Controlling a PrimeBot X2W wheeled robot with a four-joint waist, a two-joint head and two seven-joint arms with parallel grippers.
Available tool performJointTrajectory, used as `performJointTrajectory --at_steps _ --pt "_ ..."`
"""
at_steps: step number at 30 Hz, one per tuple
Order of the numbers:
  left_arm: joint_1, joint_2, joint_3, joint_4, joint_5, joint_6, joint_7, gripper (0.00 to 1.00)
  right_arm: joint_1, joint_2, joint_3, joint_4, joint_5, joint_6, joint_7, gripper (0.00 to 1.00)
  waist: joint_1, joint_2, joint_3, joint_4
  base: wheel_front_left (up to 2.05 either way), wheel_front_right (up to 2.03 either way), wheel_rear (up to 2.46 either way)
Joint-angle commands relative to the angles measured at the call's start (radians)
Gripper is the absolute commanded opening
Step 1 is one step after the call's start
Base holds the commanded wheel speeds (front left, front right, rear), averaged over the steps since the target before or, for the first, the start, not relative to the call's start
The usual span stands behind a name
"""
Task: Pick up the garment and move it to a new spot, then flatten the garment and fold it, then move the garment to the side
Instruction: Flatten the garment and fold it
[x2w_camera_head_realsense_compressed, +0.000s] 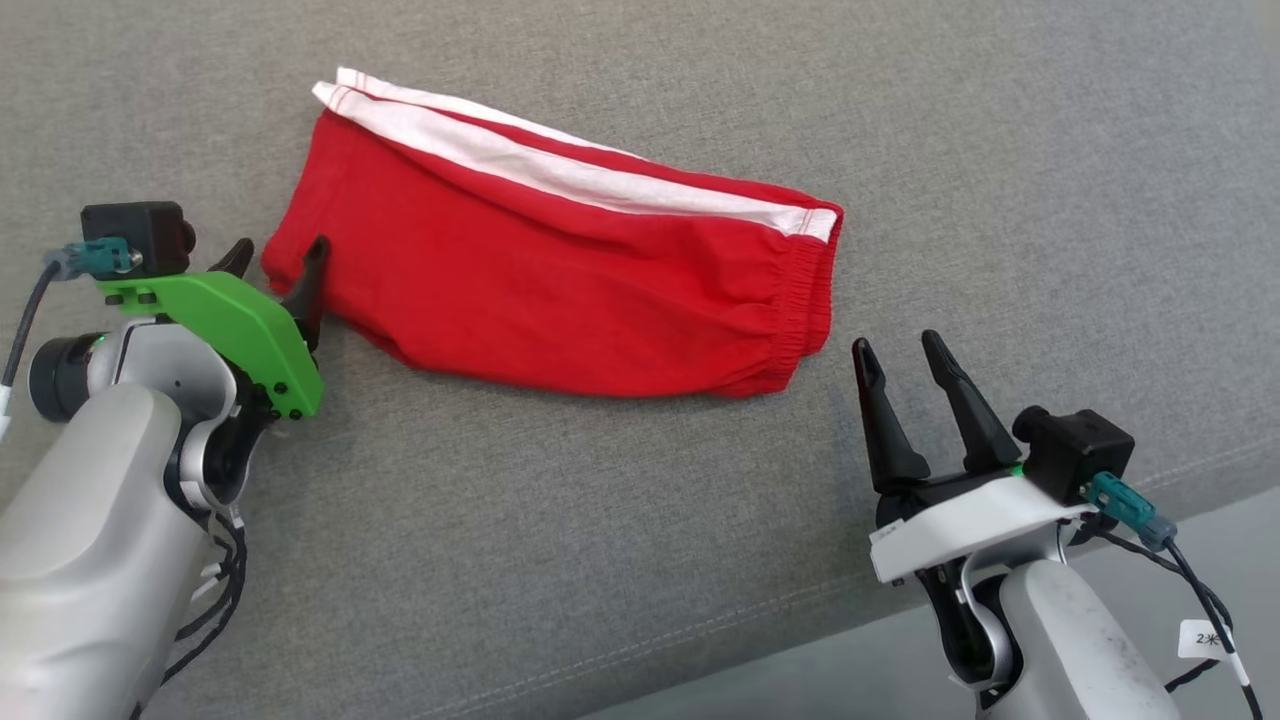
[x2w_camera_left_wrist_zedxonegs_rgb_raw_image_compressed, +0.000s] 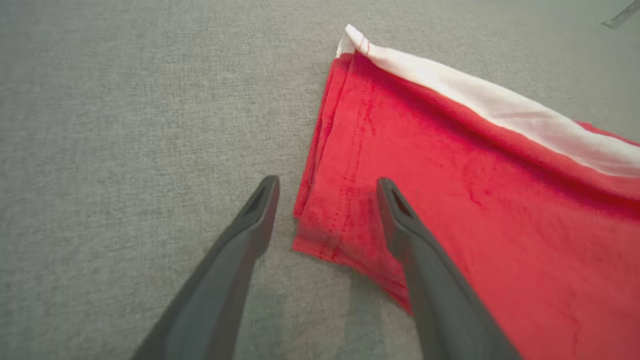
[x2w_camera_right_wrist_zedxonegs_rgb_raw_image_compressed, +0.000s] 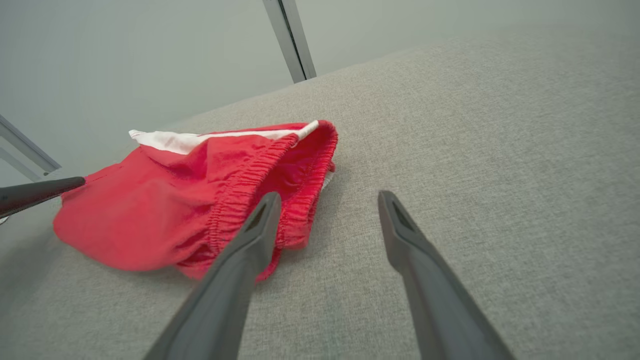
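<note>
The garment (x2w_camera_head_realsense_compressed: 560, 260) is a pair of red shorts with a white side stripe, lying folded lengthwise on the grey fabric surface (x2w_camera_head_realsense_compressed: 620, 520), elastic waistband at the right end. My left gripper (x2w_camera_head_realsense_compressed: 280, 258) stands open at the hem corner on the left end; in the left wrist view the left gripper (x2w_camera_left_wrist_zedxonegs_rgb_raw_image_compressed: 327, 189) straddles the garment (x2w_camera_left_wrist_zedxonegs_rgb_raw_image_compressed: 450, 190) hem, one finger over the red cloth, the other over bare surface. My right gripper (x2w_camera_head_realsense_compressed: 900, 350) is open just right of and below the waistband. In the right wrist view the right gripper (x2w_camera_right_wrist_zedxonegs_rgb_raw_image_compressed: 327, 200) has nothing between its fingers, with the garment (x2w_camera_right_wrist_zedxonegs_rgb_raw_image_compressed: 190, 200) waistband to its left.
The grey surface's front edge (x2w_camera_head_realsense_compressed: 900, 620) runs diagonally at the lower right, with paler floor beyond. In the right wrist view a pale wall with a metal frame strip (x2w_camera_right_wrist_zedxonegs_rgb_raw_image_compressed: 290, 40) stands behind the surface's far edge, and the other arm's finger (x2w_camera_right_wrist_zedxonegs_rgb_raw_image_compressed: 35, 192) enters from the left.
</note>
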Motion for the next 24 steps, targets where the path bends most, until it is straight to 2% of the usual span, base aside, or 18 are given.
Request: performJointTrajectory --at_steps 1,6,11,12,13,14,18,24 --pt "-0.023 0.001 0.003 0.036 -0.008 -0.010 0.011 1.00 -0.019 -0.001 0.006 0.010 0.012 0.000 -0.010 1.00 0.0000 0.0000 0.038 -0.038 0.00 0.00 0.00" --pt "-0.029 -0.014 0.005 0.118 -0.029 -0.018 0.021 1.00 -0.036 -0.001 0.013 0.033 0.026 0.000 -0.017 1.00 0.0000 0.0000 0.046 -0.039 0.00 0.00 0.00" --pt "-0.008 -0.033 -0.006 0.138 -0.043 -0.027 0.035 1.00 -0.046 -0.001 0.010 0.036 0.036 0.000 -0.017 1.00 0.0000 0.0000 0.043 -0.026 0.00 0.00 0.00" --pt "0.001 -0.037 -0.001 0.136 -0.048 -0.018 0.028 0.49 -0.046 -0.001 0.008 0.035 0.038 0.000 -0.017 1.00 0.0000 0.0000 0.041 -0.024 0.00 0.00 0.00" --pt "0.011 -0.041 0.001 0.132 -0.050 -0.013 0.024 0.33 -0.044 -0.001 0.005 0.034 0.037 0.000 -0.017 1.00 0.0000 0.0000 0.038 -0.020 0.00 0.00 0.00" --pt "0.019 -0.045 0.001 0.126 -0.053 -0.010 0.020 0.00 -0.042 -0.001 0.000 0.033 0.036 0.000 -0.017 1.00 0.0000 0.0000 0.036 -0.016 0.00 0.00 0.00" --pt "0.049 -0.054 0.013 0.093 -0.070 -0.014 0.002 0.00 -0.036 -0.001 -0.010 0.027 0.038 0.000 -0.017 1.00 0.0000 0.0000 0.027 -0.002 0.00 0.00 0.00" --pt "0.095 -0.052 0.029 0.022 -0.069 0.007 -0.061 0.00 -0.024 -0.001 -0.033 0.028 0.033 0.000 -0.017 1.00 0.0000 0.0000 0.012 0.019 0.00 0.00 0.00"
